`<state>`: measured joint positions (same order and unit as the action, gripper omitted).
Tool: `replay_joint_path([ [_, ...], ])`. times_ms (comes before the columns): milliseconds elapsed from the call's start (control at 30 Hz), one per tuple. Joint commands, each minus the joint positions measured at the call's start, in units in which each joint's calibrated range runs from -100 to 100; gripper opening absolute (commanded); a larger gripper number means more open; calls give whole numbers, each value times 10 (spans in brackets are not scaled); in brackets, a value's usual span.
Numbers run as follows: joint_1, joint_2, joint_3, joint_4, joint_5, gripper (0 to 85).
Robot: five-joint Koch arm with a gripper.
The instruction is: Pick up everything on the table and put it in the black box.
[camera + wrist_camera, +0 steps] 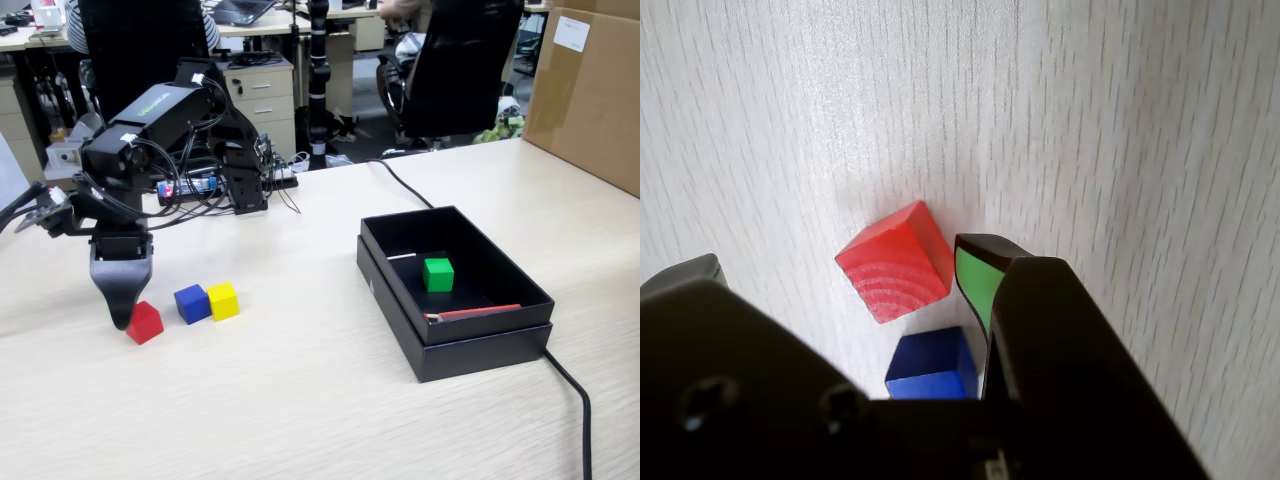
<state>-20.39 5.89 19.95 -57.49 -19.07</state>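
Sitting inside the black box (455,335) in the fixed view is the green cube (438,274), resting on the box floor a little toward 12 o'clock of its middle, apart from every wall; a thin red strip (478,312) runs along the inner edge at 6 o'clock. The box lies on the pale wood-grain table (300,400), with a black cable (572,395) trailing away from its 5 o'clock corner. Well apart, at 9 o'clock of the box, the other three cubes lie in a row on the table: the red cube (145,322), then the blue cube (192,303) and the yellow cube (223,300), the last two touching. The gripper (122,312) points straight down with its tip at the red cube, overlapping that cube's upper-left edge. In the wrist view the red cube (896,262) lies turned cornerwise between a jaw with a green pad at 3 o'clock and a dark jaw at 8 o'clock, the blue cube (933,364) at its 6 o'clock. The jaws stand apart, grasping nothing.
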Motion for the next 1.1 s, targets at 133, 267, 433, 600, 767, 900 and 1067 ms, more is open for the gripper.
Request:
replay_joint_path([
  [133, 9, 37, 23, 10, -3, 447],
  [267, 10, 53, 23, 10, -3, 420],
  [433, 9, 56, 27, 10, -3, 188],
  [600, 7, 55, 30, 10, -3, 68],
  [767, 20, -64, 22, 10, 4, 69],
  [900, 98, -268, -24, 10, 48, 73],
  [1067, 184, -354, -65, 10, 106, 73],
])
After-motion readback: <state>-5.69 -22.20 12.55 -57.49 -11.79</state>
